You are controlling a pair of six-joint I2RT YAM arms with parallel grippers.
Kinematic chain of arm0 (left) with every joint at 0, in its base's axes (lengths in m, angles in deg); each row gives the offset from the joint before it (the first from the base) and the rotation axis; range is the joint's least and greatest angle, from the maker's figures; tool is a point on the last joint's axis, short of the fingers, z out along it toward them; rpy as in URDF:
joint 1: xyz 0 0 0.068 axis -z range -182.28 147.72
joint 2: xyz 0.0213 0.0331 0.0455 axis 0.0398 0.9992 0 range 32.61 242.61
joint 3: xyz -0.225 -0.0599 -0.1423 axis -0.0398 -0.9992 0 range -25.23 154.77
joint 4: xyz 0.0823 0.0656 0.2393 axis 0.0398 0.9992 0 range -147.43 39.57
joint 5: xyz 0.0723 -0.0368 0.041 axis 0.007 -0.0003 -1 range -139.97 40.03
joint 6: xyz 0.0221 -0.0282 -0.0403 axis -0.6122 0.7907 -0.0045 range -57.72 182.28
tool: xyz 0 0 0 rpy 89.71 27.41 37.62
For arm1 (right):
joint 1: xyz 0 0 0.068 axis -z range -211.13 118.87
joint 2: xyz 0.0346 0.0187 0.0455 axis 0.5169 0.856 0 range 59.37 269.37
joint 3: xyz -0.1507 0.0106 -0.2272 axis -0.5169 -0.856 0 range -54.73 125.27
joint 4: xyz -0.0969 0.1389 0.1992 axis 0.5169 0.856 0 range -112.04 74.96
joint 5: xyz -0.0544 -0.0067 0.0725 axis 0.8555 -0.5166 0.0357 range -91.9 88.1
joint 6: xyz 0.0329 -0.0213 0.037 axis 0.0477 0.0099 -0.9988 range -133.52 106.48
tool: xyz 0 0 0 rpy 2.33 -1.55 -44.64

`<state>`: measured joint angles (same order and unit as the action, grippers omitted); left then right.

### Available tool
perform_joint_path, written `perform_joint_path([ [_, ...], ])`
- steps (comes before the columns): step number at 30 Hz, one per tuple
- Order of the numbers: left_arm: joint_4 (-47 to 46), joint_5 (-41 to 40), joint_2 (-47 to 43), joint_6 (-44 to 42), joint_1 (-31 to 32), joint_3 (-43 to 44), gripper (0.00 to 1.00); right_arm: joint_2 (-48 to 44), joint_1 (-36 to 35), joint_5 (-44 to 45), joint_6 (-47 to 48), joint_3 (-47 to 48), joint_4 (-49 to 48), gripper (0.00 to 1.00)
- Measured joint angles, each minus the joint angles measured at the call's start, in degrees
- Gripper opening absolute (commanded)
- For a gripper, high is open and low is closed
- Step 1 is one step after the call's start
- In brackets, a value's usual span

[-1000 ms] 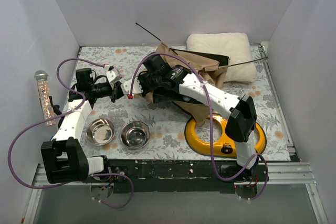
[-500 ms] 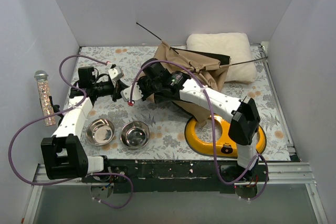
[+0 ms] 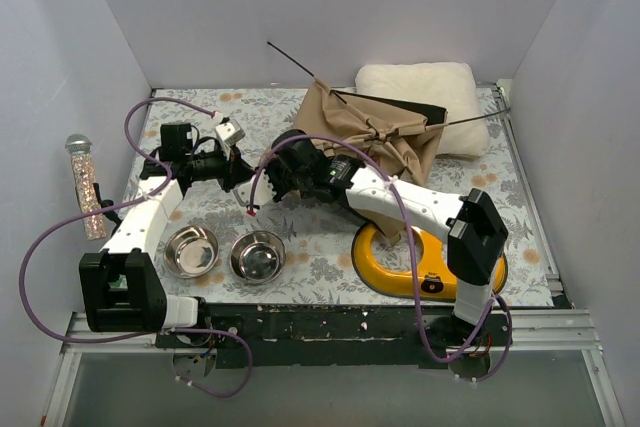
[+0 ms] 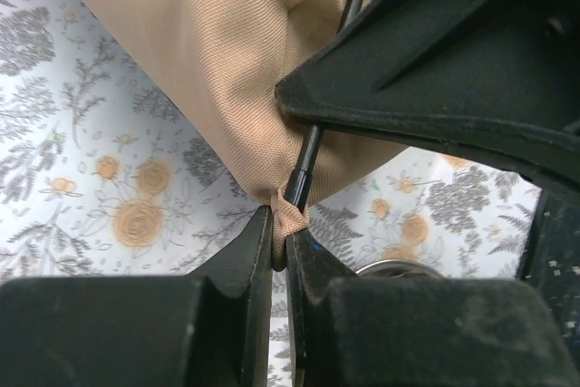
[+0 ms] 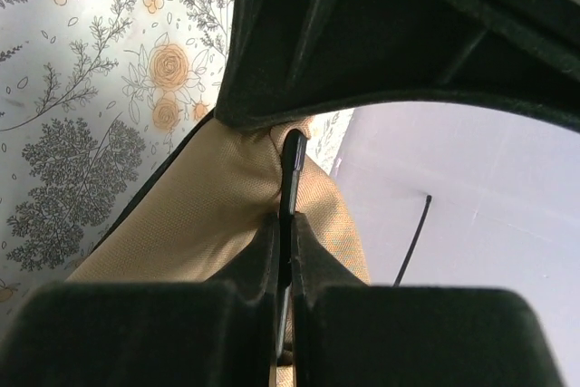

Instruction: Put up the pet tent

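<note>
1. Since a second ago, both hands have barely shifted from their places.
2. The left hand is clenched on a tan corner of the pet tent (image 3: 375, 132).
3. The right hand pinches the tent's black rod (image 5: 292, 165).
4. The tent lies crumpled at the back of the bench (image 3: 200, 112), touching the cream cushion (image 3: 420, 87).

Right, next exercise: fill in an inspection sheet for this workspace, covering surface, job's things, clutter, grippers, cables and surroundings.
Surface: floral table cover, flat.
Job's things: pet tent slumped at the back, not standing; thin rods poke out.
Clutter: two steel bowls, yellow bowl stand, cream cushion, glitter tube against the left wall.
Grippers: left gripper shut on the tent's corner tab; right gripper shut on a black rod.
Cables: purple cables loop off both arms.
Surroundings: plain pale walls on three sides.
</note>
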<state>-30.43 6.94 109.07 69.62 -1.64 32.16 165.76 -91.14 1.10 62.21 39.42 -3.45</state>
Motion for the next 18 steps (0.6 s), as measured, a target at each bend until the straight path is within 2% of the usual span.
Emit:
perform_joint_path([
  [5,-0.57,0.57,-0.02,5.88,0.9,-1.09,0.15,-4.68,-0.59,0.17,1.33,-9.35,-7.43,0.01],
  [8,-0.66,1.31,-0.02,7.89,1.81,-2.19,0.17,-7.52,-0.94,-0.17,2.51,-15.32,-12.02,0.01],
  [14,-1.73,0.7,-0.02,8.09,2.86,-5.84,0.17,-8.48,-1.7,-0.13,3.26,-21.73,-18.32,0.01],
  [18,-1.7,-0.92,-0.07,7.23,4.02,-7.43,0.21,-8.48,-2.19,-0.13,4.7,-25.27,-22.01,0.01],
])
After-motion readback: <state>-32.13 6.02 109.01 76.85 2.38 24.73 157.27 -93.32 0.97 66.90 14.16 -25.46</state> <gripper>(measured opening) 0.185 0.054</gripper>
